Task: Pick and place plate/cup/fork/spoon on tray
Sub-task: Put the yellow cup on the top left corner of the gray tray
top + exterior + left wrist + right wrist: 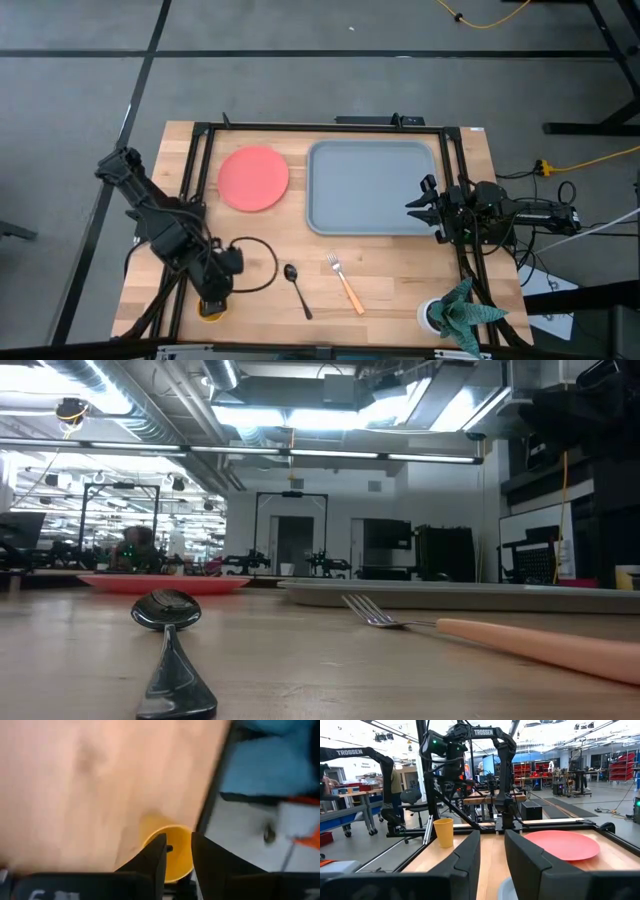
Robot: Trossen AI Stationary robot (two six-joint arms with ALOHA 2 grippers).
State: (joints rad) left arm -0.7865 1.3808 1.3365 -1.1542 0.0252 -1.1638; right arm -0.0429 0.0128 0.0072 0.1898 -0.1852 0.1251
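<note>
The yellow cup stands upright on its base at the table's near left corner; it also shows in the right wrist view. My left gripper is above it, pointing down, fingers a little apart over the cup's mouth. The coral-red plate lies flat at the far left. The grey-blue tray lies right of it. The dark spoon and the orange-handled fork lie near the front edge. My right gripper waits open over the tray's right rim. My left gripper comes at the cup from above, pointing down. One finger shows over the cup's mouth and the other beside the wall's outer side. Neither finger touches the cup yet.
A black metal frame runs along the table's left, far and right sides. A small potted plant stands at the near right corner. Bare wood lies between the plate and the cutlery.
</note>
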